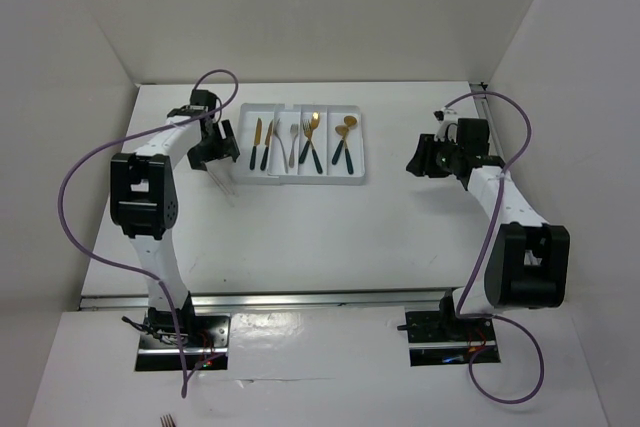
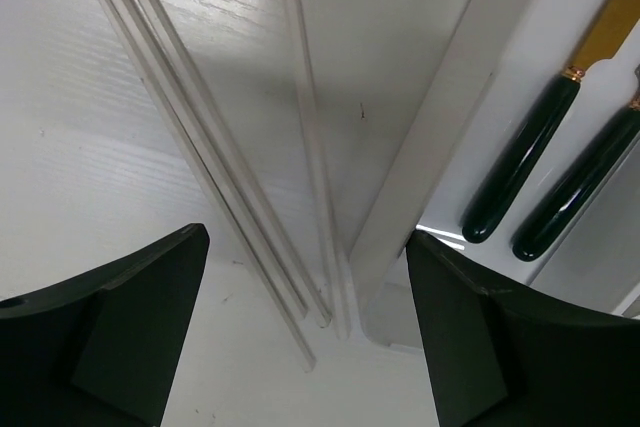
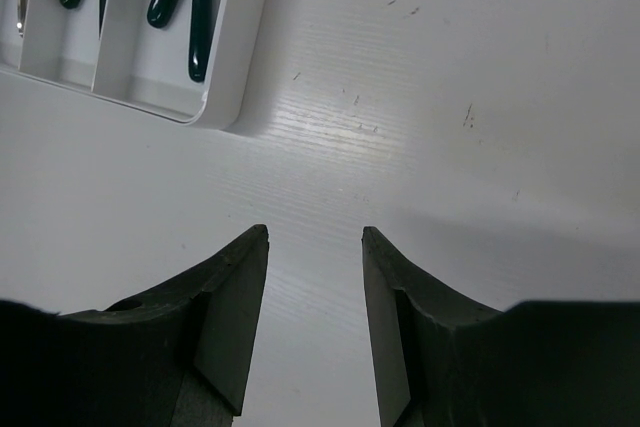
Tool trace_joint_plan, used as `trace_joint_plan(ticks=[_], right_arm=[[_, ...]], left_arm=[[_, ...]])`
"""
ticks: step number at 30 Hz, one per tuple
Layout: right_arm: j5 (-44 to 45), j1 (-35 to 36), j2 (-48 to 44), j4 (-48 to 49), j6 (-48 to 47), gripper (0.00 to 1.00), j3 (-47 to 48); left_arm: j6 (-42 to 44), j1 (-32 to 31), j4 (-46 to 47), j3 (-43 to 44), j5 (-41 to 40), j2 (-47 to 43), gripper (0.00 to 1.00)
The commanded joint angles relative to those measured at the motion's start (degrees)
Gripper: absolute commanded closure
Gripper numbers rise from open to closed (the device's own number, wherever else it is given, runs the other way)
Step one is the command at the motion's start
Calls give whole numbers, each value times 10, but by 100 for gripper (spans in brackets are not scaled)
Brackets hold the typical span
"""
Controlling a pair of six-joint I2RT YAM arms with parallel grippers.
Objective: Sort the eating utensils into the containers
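The white tray lies at the table's far middle, with long parallel compartments. They hold two teal-handled knives, two silver utensils, a gold fork and two gold spoons. My left gripper is open and empty, hanging just off the tray's left near corner. In the left wrist view, my left gripper has the two knife handles to its right. My right gripper is open and empty over bare table to the right of the tray. The right wrist view shows my right gripper with the tray's corner and several dark handles at its upper left.
Several thin clear rods lie on the table beside the tray's left edge, under my left gripper; they also show in the top view. White walls enclose the table on the left, back and right.
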Motion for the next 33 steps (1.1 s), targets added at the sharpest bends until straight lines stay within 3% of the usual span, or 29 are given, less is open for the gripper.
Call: trace_joint_plan(ticks=[1,6,10,17,21,33], right_arm=[[2,1,9,8,-8,50,25],[-4,1,28,8,-8,50,36],[-4,1,35,8,-8,50,47],[-10,1,40,8,-8,50,52],[-10,1,45,8,-8,50,58],[-10,1,56,2,-8,50,58]], left_arm=[[-15,24,12,-19,8,-24,6],[-15,36,37,-37,117,-54,13],[-26,36,58,-48,133,-85,11],[-35,36,34,-26,86,-64,2],[-49,36,17,-6,15,-46,6],[-61,25,17,31,-10,7,6]])
